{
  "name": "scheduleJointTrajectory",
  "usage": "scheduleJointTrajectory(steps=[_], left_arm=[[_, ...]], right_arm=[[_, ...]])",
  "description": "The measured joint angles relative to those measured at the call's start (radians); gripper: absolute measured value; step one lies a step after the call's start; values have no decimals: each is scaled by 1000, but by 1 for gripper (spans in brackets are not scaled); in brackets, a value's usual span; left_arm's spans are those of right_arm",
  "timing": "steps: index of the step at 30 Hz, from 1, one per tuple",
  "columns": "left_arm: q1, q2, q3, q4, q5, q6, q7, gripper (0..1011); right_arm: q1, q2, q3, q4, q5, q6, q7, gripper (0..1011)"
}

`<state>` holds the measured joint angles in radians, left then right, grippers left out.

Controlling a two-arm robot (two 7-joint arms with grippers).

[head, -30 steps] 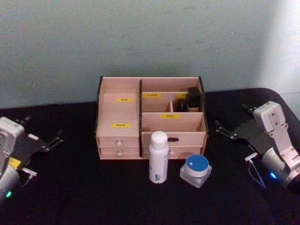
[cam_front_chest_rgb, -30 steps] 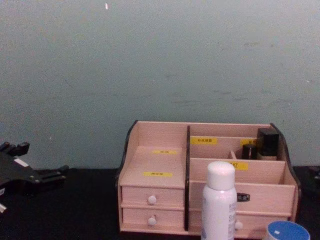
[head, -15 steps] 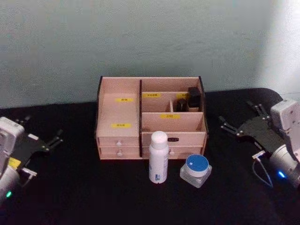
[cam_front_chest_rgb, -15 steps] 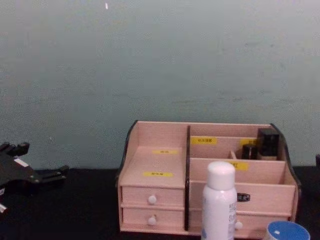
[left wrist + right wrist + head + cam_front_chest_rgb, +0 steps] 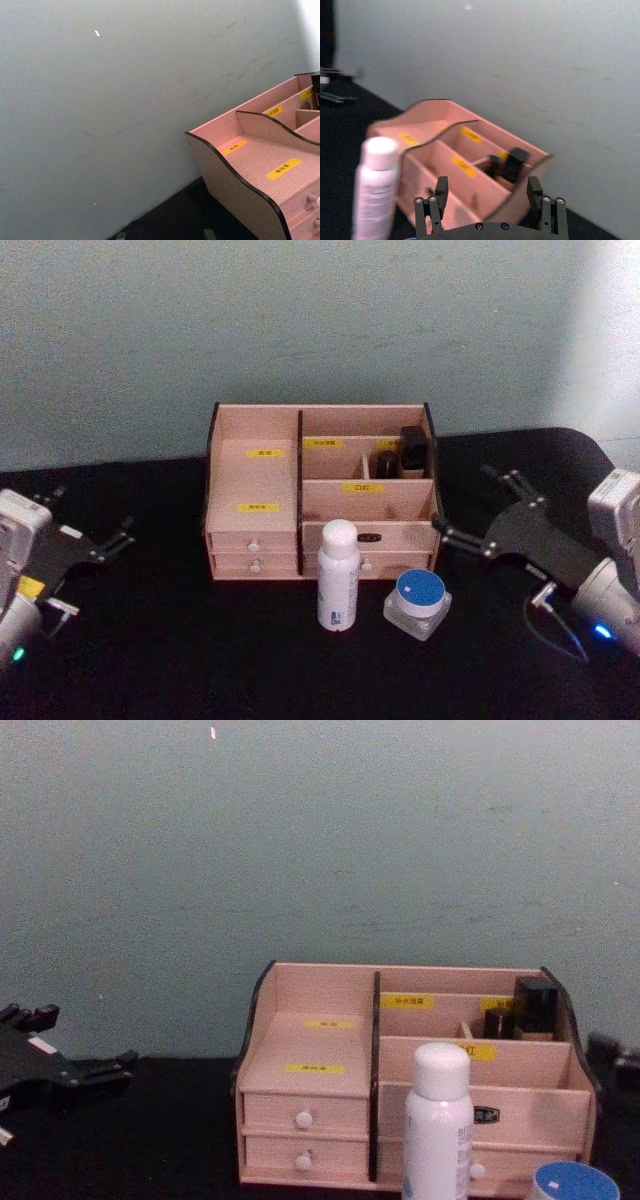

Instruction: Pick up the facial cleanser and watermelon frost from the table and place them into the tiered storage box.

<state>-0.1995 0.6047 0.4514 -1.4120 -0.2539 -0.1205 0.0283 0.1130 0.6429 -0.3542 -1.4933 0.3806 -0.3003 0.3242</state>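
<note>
The tiered storage box [image 5: 320,495] stands by the wall on the black table [image 5: 200,660]; the white bottle [image 5: 338,575] stands upright at its six o'clock, the blue-lidded jar [image 5: 418,602] at five o'clock, just beside the bottle; the right gripper [image 5: 466,504] hovers at three o'clock, jaws apart, its wrist view catching two dark items [image 5: 507,162] in a rear compartment; the left gripper [image 5: 92,512] rests at nine o'clock, jaws apart; the chest view gives the drawers' white knobs [image 5: 303,1120] face-on.
</note>
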Motion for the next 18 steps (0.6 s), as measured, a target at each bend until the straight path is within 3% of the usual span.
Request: scheduleJointTrajectory(steps=[8,18], left_arm=[[0,0,0,0,0,0,0,1001],[0,0,0,0,0,0,0,1001]], right_arm=[[13,1,-41,2,20,-6,149,1002],[49,-43,-83,40,24,30,249,1002]])
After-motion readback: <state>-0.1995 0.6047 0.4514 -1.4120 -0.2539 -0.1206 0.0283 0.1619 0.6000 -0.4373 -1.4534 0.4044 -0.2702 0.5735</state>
